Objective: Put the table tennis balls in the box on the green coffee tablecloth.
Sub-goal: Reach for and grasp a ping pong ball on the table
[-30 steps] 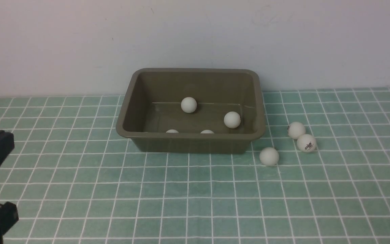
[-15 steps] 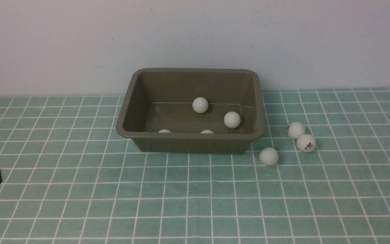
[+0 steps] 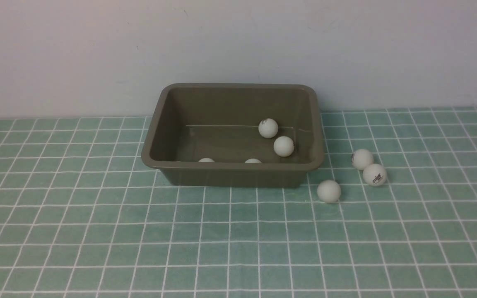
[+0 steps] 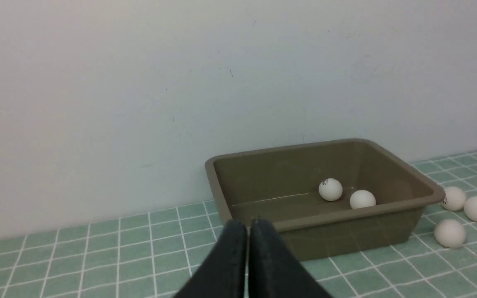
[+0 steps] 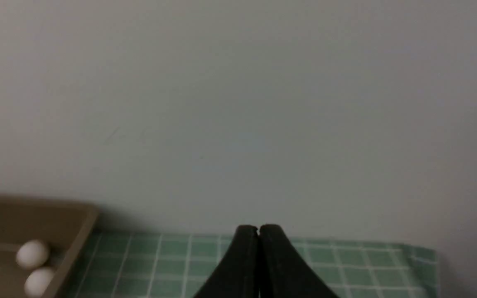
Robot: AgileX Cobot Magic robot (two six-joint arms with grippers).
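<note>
The olive-brown box (image 3: 162, 120) stands on the green tablecloth (image 3: 238, 244) near the wall. Inside it lie a ball with a logo (image 3: 268, 128), a plain ball (image 3: 283, 146), and two balls (image 3: 206, 160) (image 3: 253, 160) half hidden behind the near wall. Three balls lie on the cloth right of the box: one near its corner (image 3: 328, 191), one further back (image 3: 362, 159), one with a logo (image 3: 374, 174). No gripper shows in the front view. My left gripper (image 4: 248, 224) is shut and empty, in front of the box (image 4: 222, 198). My right gripper (image 5: 258, 229) is shut and empty, right of the box (image 5: 77, 231).
A plain pale wall (image 3: 238, 49) rises right behind the box. The cloth's right edge (image 5: 429, 265) shows in the right wrist view, near the wall.
The left gripper has drawn back out of the front view at the lower left. One ball in the box has rolled right, up to the plain ball.
</note>
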